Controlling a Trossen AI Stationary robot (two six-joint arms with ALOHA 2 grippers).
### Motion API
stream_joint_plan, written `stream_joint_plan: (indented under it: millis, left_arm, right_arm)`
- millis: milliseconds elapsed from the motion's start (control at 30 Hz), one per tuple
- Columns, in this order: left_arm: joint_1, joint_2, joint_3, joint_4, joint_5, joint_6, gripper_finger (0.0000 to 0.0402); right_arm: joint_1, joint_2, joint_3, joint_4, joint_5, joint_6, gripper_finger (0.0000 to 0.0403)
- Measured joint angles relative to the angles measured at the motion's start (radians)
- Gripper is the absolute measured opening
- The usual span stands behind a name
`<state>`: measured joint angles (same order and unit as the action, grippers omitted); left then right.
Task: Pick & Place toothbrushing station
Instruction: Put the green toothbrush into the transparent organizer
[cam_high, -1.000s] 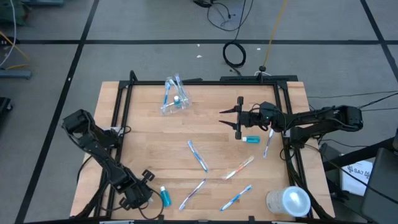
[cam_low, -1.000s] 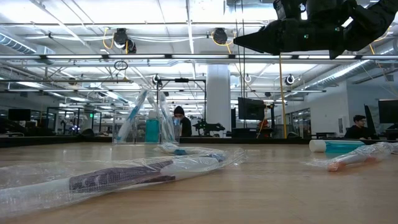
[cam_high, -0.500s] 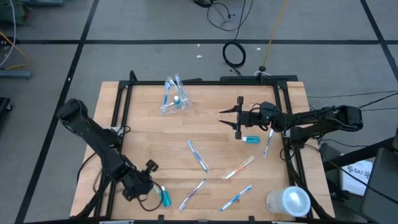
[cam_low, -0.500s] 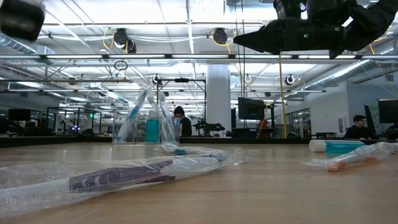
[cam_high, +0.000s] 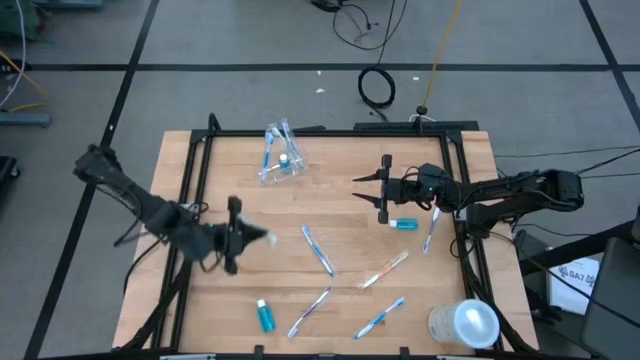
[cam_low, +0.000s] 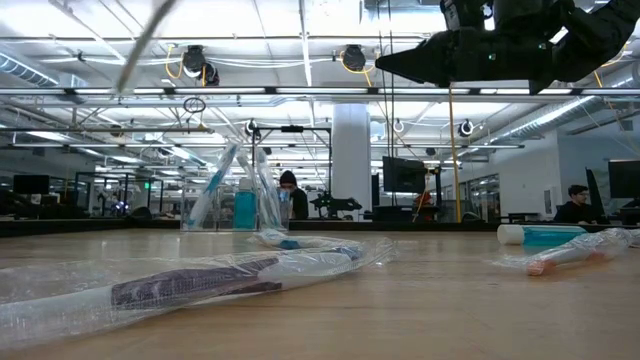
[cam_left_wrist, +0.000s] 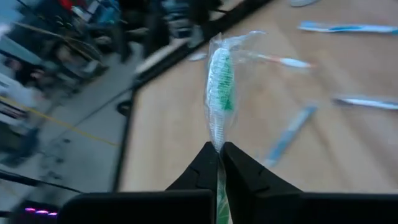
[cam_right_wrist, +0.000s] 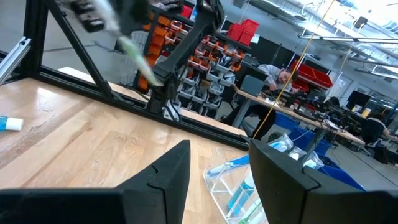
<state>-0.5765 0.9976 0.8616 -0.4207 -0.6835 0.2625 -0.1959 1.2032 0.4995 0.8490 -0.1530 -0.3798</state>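
Tabletop: cup (cam_high: 281, 165) w/ brushes, teal tube.

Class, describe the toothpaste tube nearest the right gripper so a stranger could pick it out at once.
Start at the wooden table and find the right gripper hovering open at its right side. Just beside it lies the toothpaste tube, short and teal with a white cap, unlike the long thin toothbrushes around it.
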Motion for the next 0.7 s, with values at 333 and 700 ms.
stream_joint_plan:
  millis: [333,700]
  left_arm:
    - [0.419,-0.038,-0.078,0.167,0.433,0.322,0.0012]
    - [0.875,-0.038,-0.289,0.576,0.871,0.380,0.0011]
  right_arm:
    - [0.000,0.000,0.000,0.000,0.000,0.000,0.0155]
    - [0.000,0.000,0.000,0.000,0.000,-0.028,0.0155]
